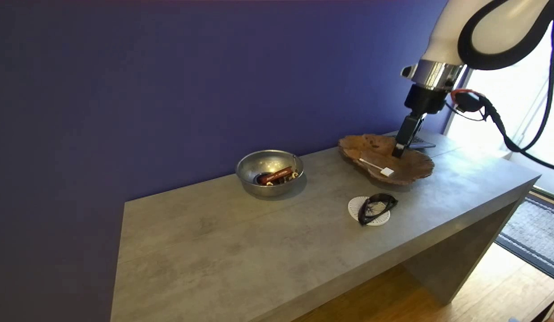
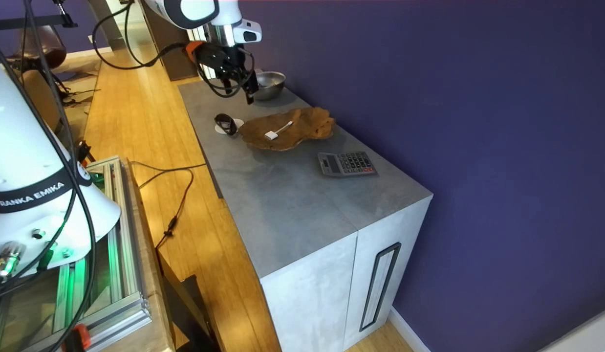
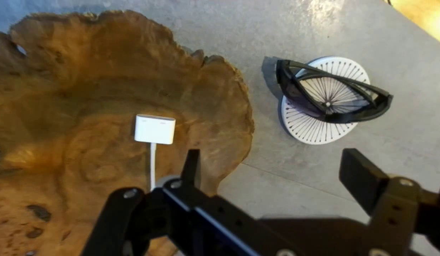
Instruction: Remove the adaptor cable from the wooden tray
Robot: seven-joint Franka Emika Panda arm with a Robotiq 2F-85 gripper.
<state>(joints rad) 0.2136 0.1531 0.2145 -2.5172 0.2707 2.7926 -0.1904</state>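
Plainly, I see removal outstanding: adaptor cable lying in the wooden tray, gripper spread wide and empty. Grasp, lift-out and set-down remain.

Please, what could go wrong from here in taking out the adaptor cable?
In the wrist view, the open gripper hovers to one side of the adaptor cable, so closing now would likely miss. Descending, it could strike the edge of the wooden tray. Nearby sunglasses might get bumped.
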